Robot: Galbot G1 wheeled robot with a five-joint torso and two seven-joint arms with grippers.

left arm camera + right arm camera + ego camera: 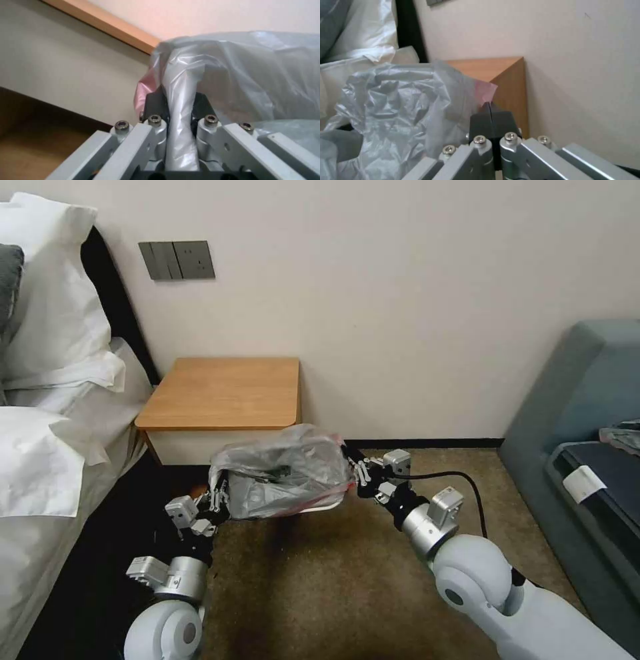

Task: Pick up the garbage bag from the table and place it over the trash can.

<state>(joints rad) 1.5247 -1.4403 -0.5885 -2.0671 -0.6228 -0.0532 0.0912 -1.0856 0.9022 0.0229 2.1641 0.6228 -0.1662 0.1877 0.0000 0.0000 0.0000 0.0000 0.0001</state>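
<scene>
The crinkly grey garbage bag (283, 473) hangs stretched between my two grippers, low in front of the table (223, 390). Under its front edge peeks a strip of the cream trash can rim (319, 507); the rest of the can is hidden by the bag. My left gripper (217, 493) is shut on a fold of the bag (253, 75), which runs between its dark pads (154, 102). On the other side my right gripper (353, 471) is shut on the bag's pinkish-red edge (485, 91), its pads (480, 122) pressed together beside the table's side (511, 100).
A bed with white pillows (53, 333) lies close on the left. A blue-grey sofa (587, 400) stands at the right. The wall behind carries a grey switch plate (177, 260). Brown carpet (333, 587) spreads in front of the can.
</scene>
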